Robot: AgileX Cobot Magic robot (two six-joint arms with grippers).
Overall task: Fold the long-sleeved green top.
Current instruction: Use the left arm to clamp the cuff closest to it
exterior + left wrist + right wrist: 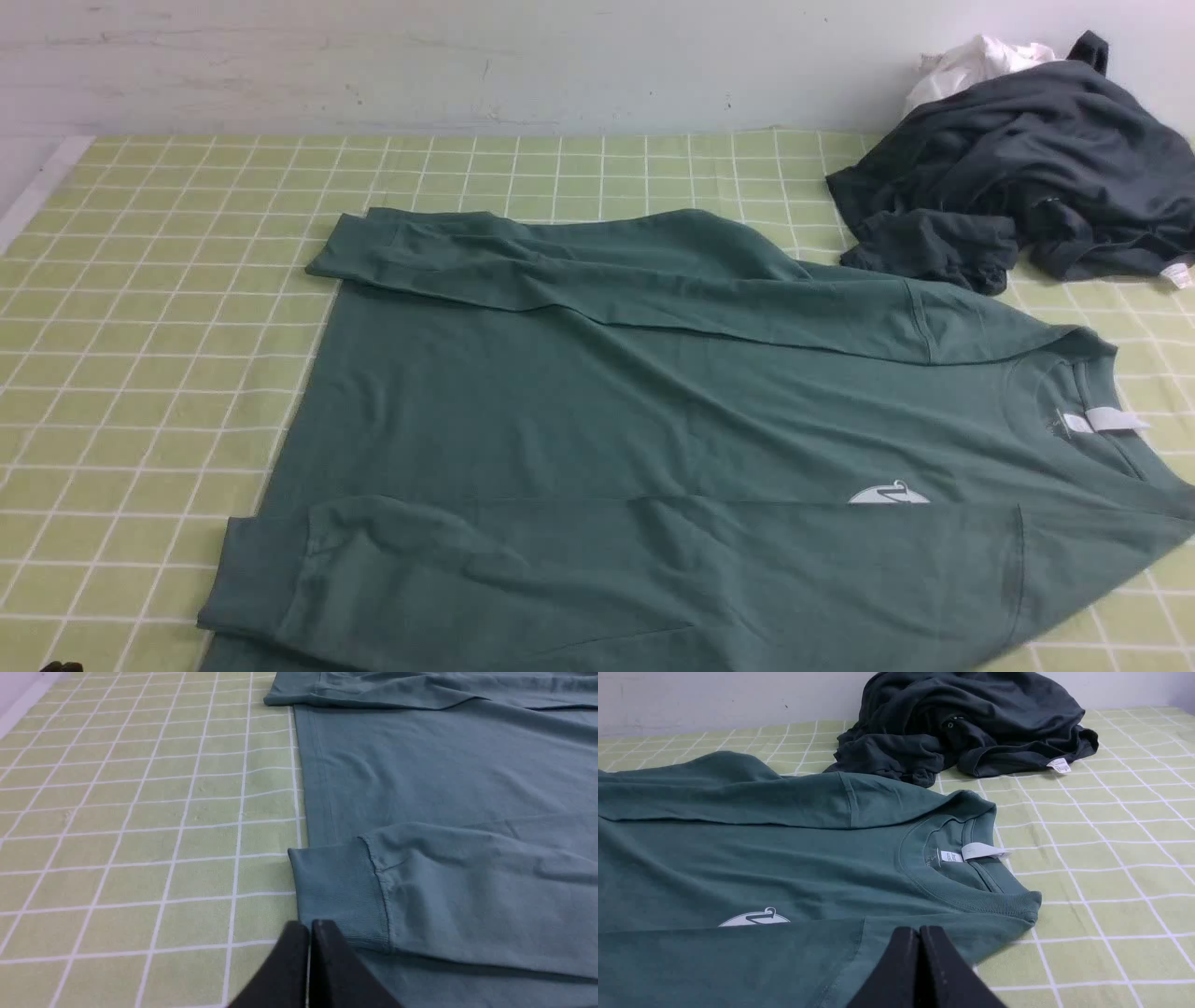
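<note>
Dark garment (1018, 159) heaped beside white bag (980, 65) on checked cloth (159, 345).

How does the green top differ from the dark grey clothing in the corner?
The green top lies spread out with both sleeves folded inward, while the dark grey clothing sits in a crumpled heap. The green top shows a white logo on its chest; on the grey clothing I can see only a small white tag. Both are fabric and lie on the checked tablecloth.
</note>
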